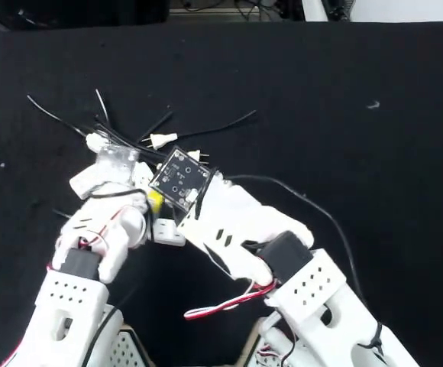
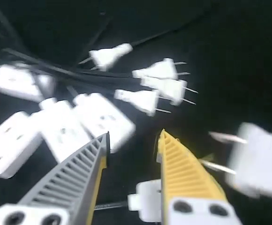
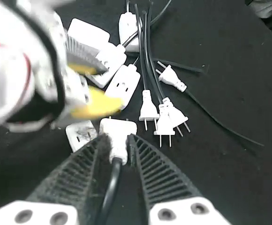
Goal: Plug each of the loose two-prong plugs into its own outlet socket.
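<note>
We saw white shells (image 1: pixel 237 218) on both arms, with black motor blocks (image 1: pixel 286 252) and red-and-white wires (image 1: pixel 221 306) behind the pincers. The left gripper (image 2: pixel 133 136) had a grey ribbed finger (image 2: pixel 75 178) and a yellow ribbed finger (image 2: pixel 183 173), set on white mounts (image 2: pixel 33 210) with dark screw holes (image 2: pixel 15 218). The right gripper (image 3: pixel 118 140) had black ribbed fingers (image 3: pixel 75 180).

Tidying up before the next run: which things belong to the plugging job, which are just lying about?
Job: loose plugs, outlet sockets, white corded piece in the right gripper, open left gripper.
Lying about: white fleck, clutter behind the table.
</note>
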`<control>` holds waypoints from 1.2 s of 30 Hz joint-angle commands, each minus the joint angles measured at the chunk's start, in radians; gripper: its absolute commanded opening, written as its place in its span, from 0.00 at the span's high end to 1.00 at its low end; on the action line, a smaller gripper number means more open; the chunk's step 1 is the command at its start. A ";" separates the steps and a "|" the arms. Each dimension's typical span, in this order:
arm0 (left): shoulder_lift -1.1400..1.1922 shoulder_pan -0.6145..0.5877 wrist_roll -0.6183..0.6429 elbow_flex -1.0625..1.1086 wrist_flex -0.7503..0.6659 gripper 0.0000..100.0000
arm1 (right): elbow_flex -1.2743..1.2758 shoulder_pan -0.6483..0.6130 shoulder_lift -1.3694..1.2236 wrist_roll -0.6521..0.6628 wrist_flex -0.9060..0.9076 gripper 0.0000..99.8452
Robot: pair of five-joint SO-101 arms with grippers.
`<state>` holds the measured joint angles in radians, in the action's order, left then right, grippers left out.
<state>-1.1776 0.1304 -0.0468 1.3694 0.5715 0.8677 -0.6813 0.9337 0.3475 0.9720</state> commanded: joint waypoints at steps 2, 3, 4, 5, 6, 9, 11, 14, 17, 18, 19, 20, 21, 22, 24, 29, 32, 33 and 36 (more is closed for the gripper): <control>-0.011 -0.151 0.124 -0.081 -0.014 0.82 | -0.041 0.018 0.028 0.002 0.011 0.99; -0.011 -0.170 0.183 -0.084 -0.014 0.82 | -0.033 0.011 0.028 0.002 0.008 0.99; -0.011 -0.180 0.226 -0.085 -0.014 0.82 | -0.024 -0.003 0.028 0.002 0.006 0.99; -0.011 -0.180 0.255 -0.085 -0.014 0.82 | -0.016 -0.017 0.028 0.002 0.006 0.99; -0.011 -0.170 0.262 -0.084 -0.014 0.82 | -0.010 -0.031 0.028 0.002 0.000 0.99; -0.011 -0.108 0.242 -0.076 -0.012 0.82 | 0.016 -0.049 0.028 -0.003 -0.038 0.99; -0.011 -0.064 0.222 -0.073 -0.006 0.82 | 0.033 -0.049 0.028 -0.005 -0.061 0.99; -0.011 -0.024 0.201 -0.053 -0.012 0.82 | 0.041 -0.060 0.028 -0.005 -0.063 0.99; -0.011 0.002 0.186 -0.047 -0.012 0.82 | 0.033 -0.060 0.028 -0.006 -0.063 0.99; -0.011 0.007 0.186 -0.047 -0.011 0.82 | 0.030 -0.060 0.030 -0.006 -0.064 0.99; -0.011 0.007 0.186 -0.047 -0.011 0.82 | 0.022 -0.060 0.030 -0.006 -0.063 0.99; -0.011 0.007 0.187 -0.047 -0.009 0.82 | 0.016 -0.060 0.030 -0.006 -0.060 0.99; -0.011 0.007 0.187 -0.047 -0.009 0.82 | 0.013 -0.060 0.030 -0.006 -0.060 0.99; -0.011 0.007 0.187 -0.047 -0.008 0.82 | 0.008 -0.060 0.030 -0.006 -0.060 0.99; -0.009 0.007 0.187 -0.047 -0.008 0.82 | 0.005 -0.060 0.030 -0.006 -0.061 0.99; -0.009 0.008 0.187 -0.047 -0.008 0.82 | 0.005 -0.060 0.030 -0.006 -0.064 0.99; -0.009 0.008 0.187 -0.036 -0.011 0.82 | 0.005 -0.060 0.030 -0.006 -0.068 0.99; -0.009 0.008 0.187 -0.036 -0.011 0.82 | 0.005 -0.060 0.030 -0.006 -0.074 0.99; -0.009 0.008 0.187 -0.036 -0.008 0.82 | 0.005 -0.060 0.030 -0.006 -0.080 0.99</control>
<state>-1.1776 0.1274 0.1450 1.3495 0.5715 0.9137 -0.7273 0.9337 0.3475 0.9244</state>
